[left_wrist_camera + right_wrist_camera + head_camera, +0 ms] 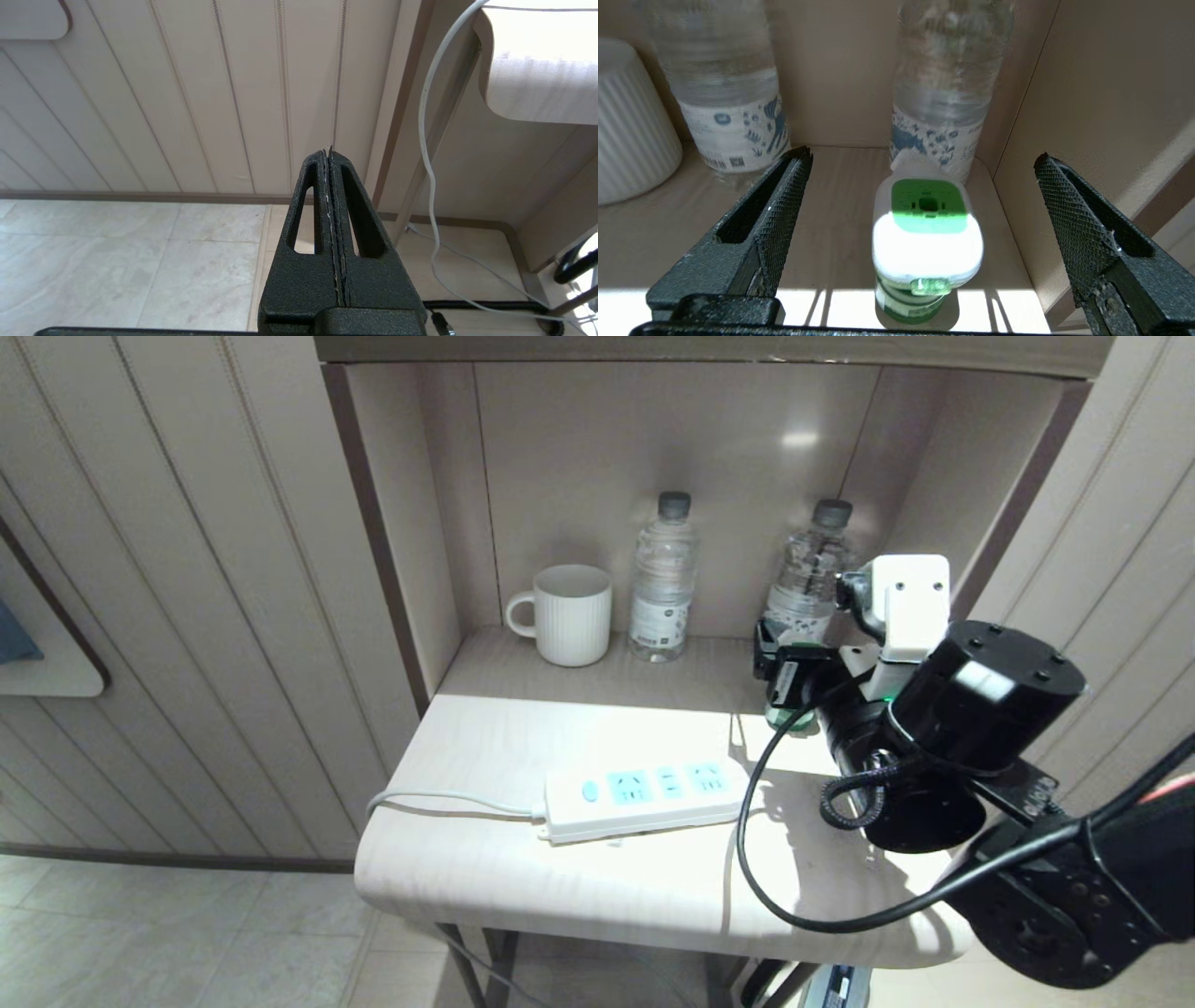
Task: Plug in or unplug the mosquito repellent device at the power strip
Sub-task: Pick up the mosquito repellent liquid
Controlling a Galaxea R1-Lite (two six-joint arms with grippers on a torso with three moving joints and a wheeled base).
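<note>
The mosquito repellent device point(927, 238) stands upright on the shelf top, a white squarish head with a green centre over a green bottle. My right gripper point(922, 156) is open, one finger on each side of the device with clear gaps and no contact. In the head view the right gripper point(789, 677) hides most of the device point(787, 719). The white power strip point(644, 793) lies flat at the front of the table with nothing in its blue sockets. Parked low beside the table, my left gripper point(329, 149) is shut and empty.
Two clear water bottles point(665, 579) point(808, 569) and a white ribbed mug point(569, 614) stand at the back of the niche. The right bottle point(948, 79) is just behind the device. The niche's side wall point(1087, 116) is close by the outer finger. The strip's cord point(448, 800) runs off the left edge.
</note>
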